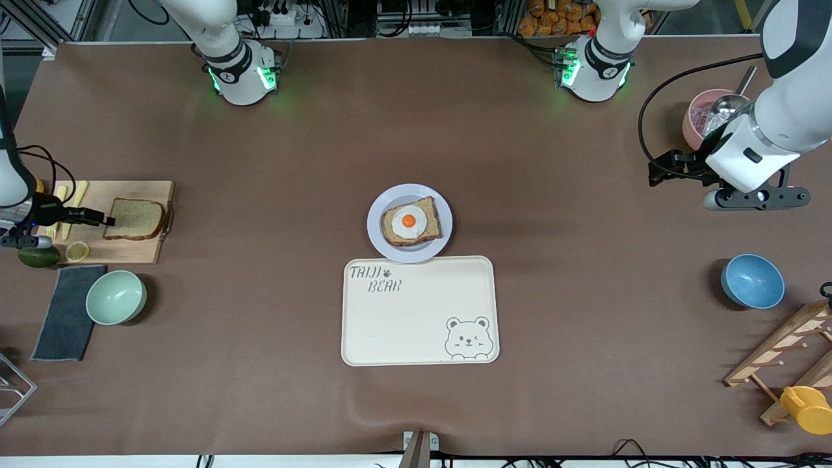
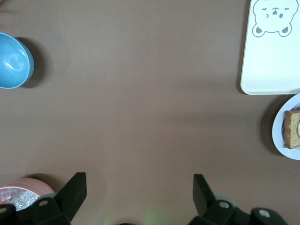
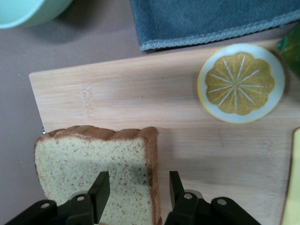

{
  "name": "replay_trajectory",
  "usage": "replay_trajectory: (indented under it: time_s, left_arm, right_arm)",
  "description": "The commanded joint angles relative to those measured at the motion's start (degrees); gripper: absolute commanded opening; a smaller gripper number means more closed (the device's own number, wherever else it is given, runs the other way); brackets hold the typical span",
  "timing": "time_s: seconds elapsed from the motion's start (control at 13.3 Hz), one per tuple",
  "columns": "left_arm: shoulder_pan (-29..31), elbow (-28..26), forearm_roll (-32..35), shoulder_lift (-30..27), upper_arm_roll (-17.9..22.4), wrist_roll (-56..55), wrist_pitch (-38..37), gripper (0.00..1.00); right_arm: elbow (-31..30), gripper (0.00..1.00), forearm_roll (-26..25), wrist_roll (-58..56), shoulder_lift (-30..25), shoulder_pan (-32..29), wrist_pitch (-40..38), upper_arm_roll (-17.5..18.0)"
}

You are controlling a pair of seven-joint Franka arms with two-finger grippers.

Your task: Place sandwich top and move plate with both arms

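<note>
The sandwich top (image 1: 135, 219) (image 3: 93, 164), a speckled brown slice, lies flat on a wooden cutting board (image 1: 130, 250) at the right arm's end of the table. My right gripper (image 1: 107, 221) (image 3: 139, 183) is low at the slice's crust edge. It is open, with one finger over the crumb and one over the board. The plate (image 1: 377, 234) (image 2: 279, 136) sits mid-table, touching the cream tray (image 1: 419, 325), and carries a bread slice with a fried egg (image 1: 409, 222). My left gripper (image 1: 656, 172) (image 2: 139, 180) hangs open and empty over bare table beside a pink bowl (image 1: 699, 114).
On or by the board are a lemon slice (image 1: 77, 251), an avocado (image 1: 38, 255), a green bowl (image 1: 116, 297) and a grey cloth (image 1: 65, 312). A blue bowl (image 1: 752, 281), a wooden rack (image 1: 786, 351) and a yellow cup (image 1: 806, 408) stand at the left arm's end.
</note>
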Motion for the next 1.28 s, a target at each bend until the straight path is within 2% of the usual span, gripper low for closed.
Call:
replay_trajectory:
  time_s: [0.0, 0.38, 0.68, 0.75, 0.98, 1.06, 1.21]
  left_arm:
    - [0.4, 0.5, -0.9, -0.3, -0.1, -0.9, -1.0, 1.0]
    - [-0.2, 0.5, -1.1, -0.2, -0.3, -0.9, -0.2, 1.0]
    - [0.2, 0.5, -1.1, -0.2, -0.3, -0.9, -0.2, 1.0]
    - [0.1, 0.5, -1.1, -0.2, -0.3, -0.9, -0.2, 1.0]
    - [0.0, 0.5, -1.1, -0.2, -0.3, -0.9, -0.2, 1.0]
    - [0.0, 0.6, -1.2, -0.2, -0.3, -0.9, -0.2, 1.0]
    - [0.1, 0.6, -1.1, -0.2, -0.3, -0.9, -0.2, 1.0]
  right_arm:
    - [-0.9, 0.57, 1.1, -1.1, -0.3, -1.9, 0.1, 1.2]
    - [-1.0, 0.47, 1.1, -1.1, 0.0, -2.0, 0.1, 1.2]
    - [-1.5, 0.45, 3.4, -3.7, 0.9, -2.4, 0.5, 1.2]
    - [-1.5, 0.39, 3.8, -4.6, 1.1, -2.4, 0.5, 1.1]
    - [-1.3, 0.08, 3.9, -4.8, 1.2, -2.4, 0.6, 1.1]
    - [-1.2, 0.0, 3.9, -4.8, 1.1, -2.4, 0.6, 1.1]
    - [-1.1, 0.0, 3.8, -4.8, 1.1, -2.2, 0.5, 1.1]
